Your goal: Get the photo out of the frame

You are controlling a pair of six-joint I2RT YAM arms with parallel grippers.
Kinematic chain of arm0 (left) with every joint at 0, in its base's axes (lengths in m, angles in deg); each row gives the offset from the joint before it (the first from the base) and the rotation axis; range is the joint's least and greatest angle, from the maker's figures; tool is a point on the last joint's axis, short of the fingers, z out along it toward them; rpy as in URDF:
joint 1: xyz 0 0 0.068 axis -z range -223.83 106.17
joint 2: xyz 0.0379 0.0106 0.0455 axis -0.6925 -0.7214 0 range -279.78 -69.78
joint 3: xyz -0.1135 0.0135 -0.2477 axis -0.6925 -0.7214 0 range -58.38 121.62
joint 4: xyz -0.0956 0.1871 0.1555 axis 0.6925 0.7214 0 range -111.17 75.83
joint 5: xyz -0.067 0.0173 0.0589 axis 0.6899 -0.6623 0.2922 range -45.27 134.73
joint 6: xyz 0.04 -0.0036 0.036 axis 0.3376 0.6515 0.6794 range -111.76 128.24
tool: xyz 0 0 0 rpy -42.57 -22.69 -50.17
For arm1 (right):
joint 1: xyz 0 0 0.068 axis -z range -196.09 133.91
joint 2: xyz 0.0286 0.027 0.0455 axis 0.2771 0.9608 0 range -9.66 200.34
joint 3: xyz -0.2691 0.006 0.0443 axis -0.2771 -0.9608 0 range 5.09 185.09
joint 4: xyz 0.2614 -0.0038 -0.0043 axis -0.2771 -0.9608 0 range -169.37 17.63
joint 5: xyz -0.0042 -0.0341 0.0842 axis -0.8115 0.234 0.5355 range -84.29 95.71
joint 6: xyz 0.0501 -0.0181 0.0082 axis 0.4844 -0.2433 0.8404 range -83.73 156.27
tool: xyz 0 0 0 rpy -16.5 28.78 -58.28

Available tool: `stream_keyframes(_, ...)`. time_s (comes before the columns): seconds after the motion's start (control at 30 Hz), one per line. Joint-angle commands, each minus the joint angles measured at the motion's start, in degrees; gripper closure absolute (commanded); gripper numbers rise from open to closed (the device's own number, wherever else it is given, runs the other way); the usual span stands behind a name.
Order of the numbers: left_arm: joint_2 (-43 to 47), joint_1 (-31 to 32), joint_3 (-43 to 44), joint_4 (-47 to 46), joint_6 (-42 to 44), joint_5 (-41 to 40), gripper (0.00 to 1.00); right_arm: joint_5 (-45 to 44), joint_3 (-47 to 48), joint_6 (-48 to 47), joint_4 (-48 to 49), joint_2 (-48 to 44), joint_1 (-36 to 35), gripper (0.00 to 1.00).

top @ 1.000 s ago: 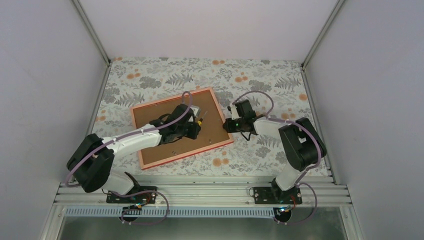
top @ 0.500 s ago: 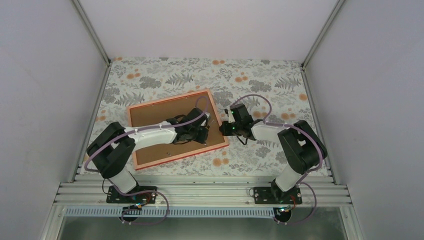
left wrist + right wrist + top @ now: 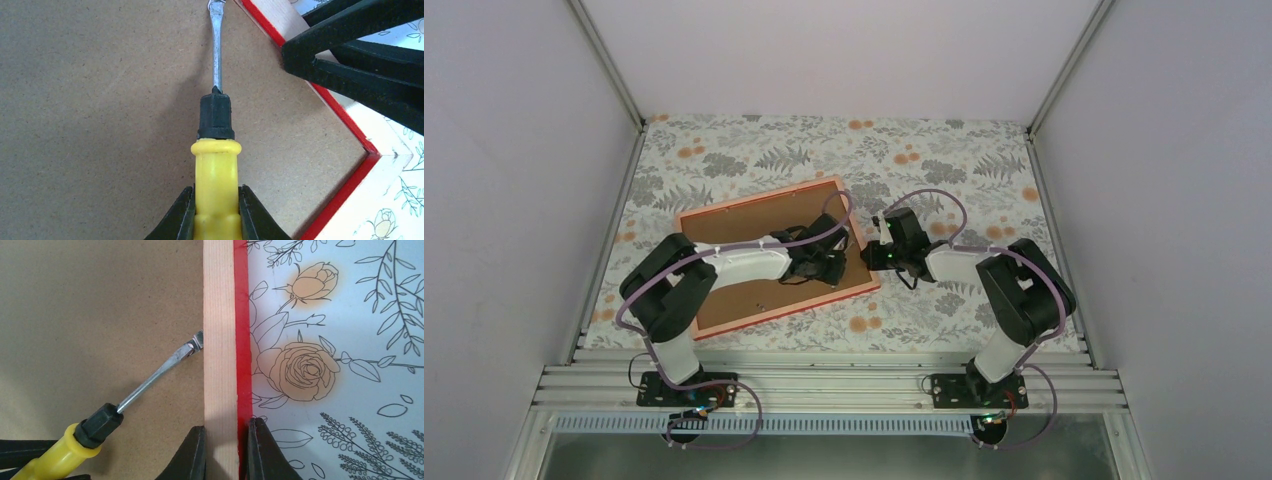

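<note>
Screwdriver [image 3: 216, 165] is clenched by its yellow handle in my left claw [image 3: 216, 196]. Its flat blade slants low across the brown back of the frame [image 3: 729, 228], and the tip meets the inner edge of the pale wooden rail. My right claw [image 3: 226, 427] is pinched tight on that same rail, one finger on the board side, the other on the red outer edge. The frame lies face down and askew on the flowered tabletop [image 3: 924, 150], left of centre. My left arm stretches across it, and my right arm meets it at its right edge.
</note>
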Motion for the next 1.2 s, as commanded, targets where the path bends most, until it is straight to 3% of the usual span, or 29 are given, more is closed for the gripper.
stream_keyframes(0.0,0.0,0.3,1.5,0.7,-0.2,-0.6,0.98,-0.8,-1.1,0.3,0.0,1.5,-0.9,0.96)
stream_keyframes(0.9,-3.2,1.3,3.7,2.8,-0.4,-1.0,0.98,-0.9,-0.9,0.1,-0.5,2.0,-0.9,0.96)
stream_keyframes(1.17,0.9,1.4,1.6,2.4,-0.9,-1.9,0.98,-0.8,-0.9,0.3,-0.5,2.1,-0.9,0.96)
